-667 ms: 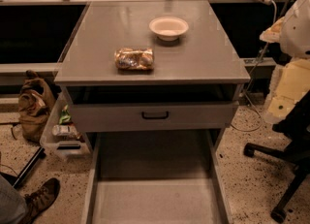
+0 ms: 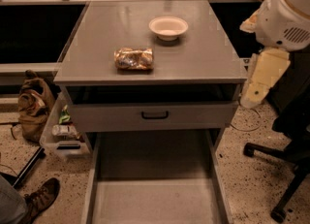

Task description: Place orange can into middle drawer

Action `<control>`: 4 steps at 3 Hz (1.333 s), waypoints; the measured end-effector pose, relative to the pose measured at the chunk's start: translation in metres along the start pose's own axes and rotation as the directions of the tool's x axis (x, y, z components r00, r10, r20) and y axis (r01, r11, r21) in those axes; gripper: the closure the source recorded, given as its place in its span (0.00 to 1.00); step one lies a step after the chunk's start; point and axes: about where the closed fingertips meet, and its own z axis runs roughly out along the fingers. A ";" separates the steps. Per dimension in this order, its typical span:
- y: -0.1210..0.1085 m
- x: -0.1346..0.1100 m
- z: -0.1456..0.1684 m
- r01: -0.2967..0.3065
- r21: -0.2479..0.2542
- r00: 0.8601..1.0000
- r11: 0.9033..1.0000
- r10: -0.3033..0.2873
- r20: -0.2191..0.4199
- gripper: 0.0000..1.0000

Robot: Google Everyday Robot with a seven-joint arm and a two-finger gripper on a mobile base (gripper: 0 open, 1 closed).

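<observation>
The orange can lies on its side on the gray cabinet top, left of centre. The middle drawer is pulled out wide at the bottom of the view, and its flat floor is bare. My gripper is in view. My white arm housing and open cream gripper show at the right, beside the cabinet's right edge and well away from the can.
A white bowl sits behind the can on the cabinet top. A shut gray drawer front with a black handle is above the open drawer. A brown bag, a plastic bin and a shoe are at the left. A chair base is at the right.
My cream gripper has shifted a little left and up, closer to the cabinet's right edge. The can, bowl and drawer have not moved.
</observation>
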 end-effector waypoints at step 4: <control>-0.073 -0.049 0.043 0.081 0.004 0.990 0.997 -0.081 0.117 0.00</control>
